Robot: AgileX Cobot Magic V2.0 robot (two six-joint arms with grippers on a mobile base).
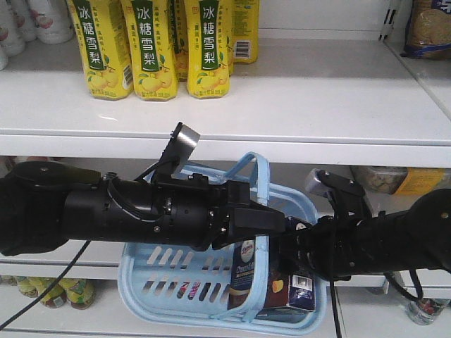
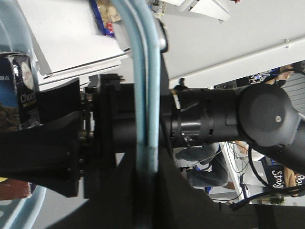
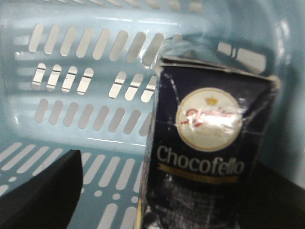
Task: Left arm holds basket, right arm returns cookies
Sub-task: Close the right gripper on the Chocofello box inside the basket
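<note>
The left gripper (image 1: pixel 270 220) is clamped on the two thin handles (image 2: pixel 145 95) of the basket (image 1: pixel 162 282). It gathers them together so the basket hangs straight beneath it, off any shelf, with its mouth open to the other arm. The right gripper (image 3: pixel 169 183) reaches down inside with its fingers (image 3: pixel 43 195) spread. The cookies (image 3: pixel 209 157) stand upright between them, label towards the wrist, close to one finger and well apart from the other, so nothing is pinched yet. I'd say the basket is held up and steady to give that arm room to close on the carton and draw it out. Just above both arms runs a white shop shelf (image 1: pixel 296 105), with yellow drink bottles (image 1: pixel 151 49) standing in a row towards its back.
</note>
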